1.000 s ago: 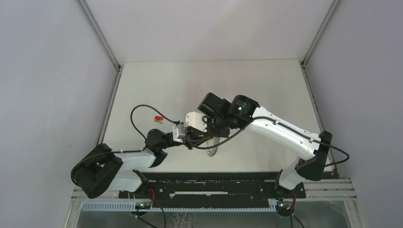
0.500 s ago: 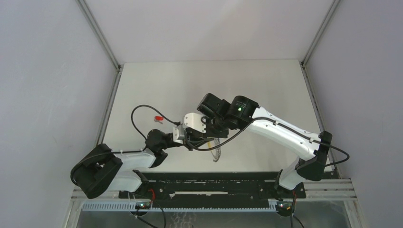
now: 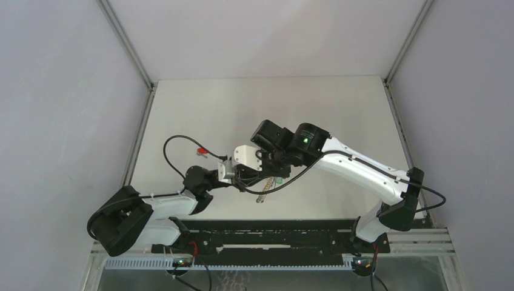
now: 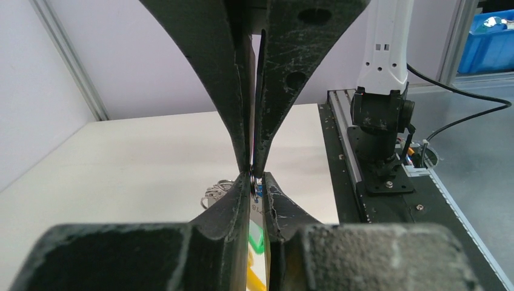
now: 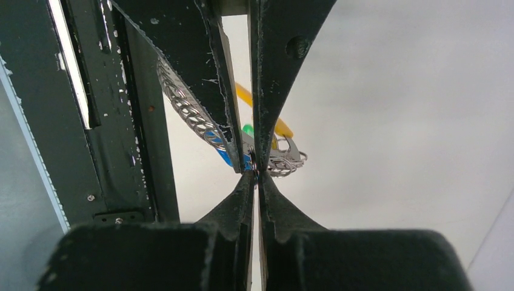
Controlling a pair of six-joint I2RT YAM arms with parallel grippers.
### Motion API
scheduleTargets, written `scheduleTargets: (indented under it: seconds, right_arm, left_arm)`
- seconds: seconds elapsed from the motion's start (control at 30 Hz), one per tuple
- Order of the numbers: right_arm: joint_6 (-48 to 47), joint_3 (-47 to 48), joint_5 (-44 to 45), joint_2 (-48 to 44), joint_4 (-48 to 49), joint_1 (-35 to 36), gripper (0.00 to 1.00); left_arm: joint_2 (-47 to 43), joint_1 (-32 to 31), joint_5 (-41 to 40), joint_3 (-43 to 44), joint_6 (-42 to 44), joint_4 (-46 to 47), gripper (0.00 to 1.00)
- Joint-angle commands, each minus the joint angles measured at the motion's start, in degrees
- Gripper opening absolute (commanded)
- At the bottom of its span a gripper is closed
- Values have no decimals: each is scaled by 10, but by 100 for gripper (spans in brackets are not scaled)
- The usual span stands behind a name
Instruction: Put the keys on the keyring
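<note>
My two grippers meet tip to tip above the table's near middle. My left gripper (image 3: 250, 180) (image 4: 254, 179) is closing on the thin metal keyring, with the blue key (image 5: 228, 155) just beyond its fingertips. My right gripper (image 3: 259, 172) (image 5: 255, 174) is shut on the keyring (image 5: 286, 161) at the same spot; its coil (image 4: 212, 193) sticks out to one side. The yellow tab (image 5: 281, 128) and bead chain (image 3: 263, 194) (image 5: 182, 103) hang from it. The red key (image 3: 202, 151) lies on the table to the left, apart from both grippers.
A small green piece (image 3: 279, 180) (image 5: 247, 129) hangs by the yellow tab. The left arm's black cable (image 3: 176, 145) loops over the table near the red key. A black rail (image 3: 267, 233) runs along the near edge. White walls close in the table (image 3: 273, 103).
The hanging bead chain has swung to the left under the grippers. The left gripper has closed further, the right stays shut, and both stay joined at the tips, shifted slightly left.
</note>
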Motion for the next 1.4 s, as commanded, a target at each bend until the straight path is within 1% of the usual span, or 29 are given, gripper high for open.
scheduleTargets:
  seconds: [0.0,0.17,0.33,0.47,0.67,0.73,0.83,0.97,1.07,1.17,1.27,1.37]
  right_arm:
    - [-11,16,-8,-27,25,8,0]
    - [-12,15,-9,-31,26,9,0]
    - [-11,15,-9,-34,26,10,0]
    - [-13,15,-10,-39,29,12,0]
    - [-15,11,-14,-43,35,14,0]
    - [-16,10,-12,-47,39,14,0]
    - [-17,3,-11,-57,49,14,0]
    - [-16,-24,-12,-94,74,9,15]
    - [-8,-55,-20,-131,102,-1,24]
    - [-3,-97,-75,-181,146,-32,29]
    - [6,-166,-188,-242,218,-89,32]
    - [33,-224,-274,-293,302,-152,33]
  left_arm:
    - [9,-8,8,42,-4,25,15]
    - [22,-9,8,42,3,23,16]
    - [21,-9,6,42,13,8,13]
    - [25,-9,4,43,19,-1,12]
    - [23,-9,7,44,27,-10,1]
    - [23,-9,5,43,29,-12,0]
    - [16,-9,-6,33,21,15,0]
    - [-10,-8,-18,25,26,18,0]
    - [-32,-6,-33,18,33,20,0]
    - [-53,1,-44,15,33,26,0]
    - [-71,5,-50,14,31,37,0]
    - [-84,7,-54,18,29,43,0]
